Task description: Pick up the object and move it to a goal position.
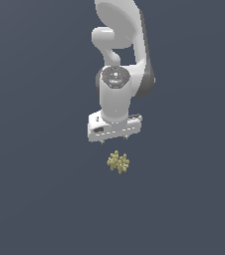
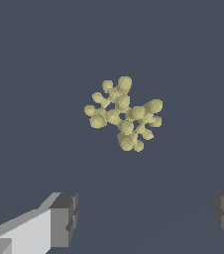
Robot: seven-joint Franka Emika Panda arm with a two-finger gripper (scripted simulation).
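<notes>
Nearest the wrist camera, the tool (image 2: 143,218) is showing its two dark fingertips (image 2: 64,218) spread wide apart, with nothing between them and nothing touching either pad; it is gripping nothing. In the exterior view the tool (image 1: 113,142) is hanging above the dark tabletop (image 1: 35,199), its short fingers pointing down.

Beyond the fingertips, the object (image 2: 124,114) is lying on the tabletop, apart from both pads and not yet inside the gap; in the exterior view the object (image 1: 118,162) is sitting just below the tool and a little toward the exterior view's right of its middle.

The step in hand looks like the approach before the grasp. To do it well, the tool is needing a small sideways correction so the cluster sits midway between the pads, then a straight descent until the fingertips are flanking its lumpy core rather than only the thin prongs. The opening is looking only about as wide as the cluster, so clearance should be tight; closing on the prongs alone could let it twist or slip.
</notes>
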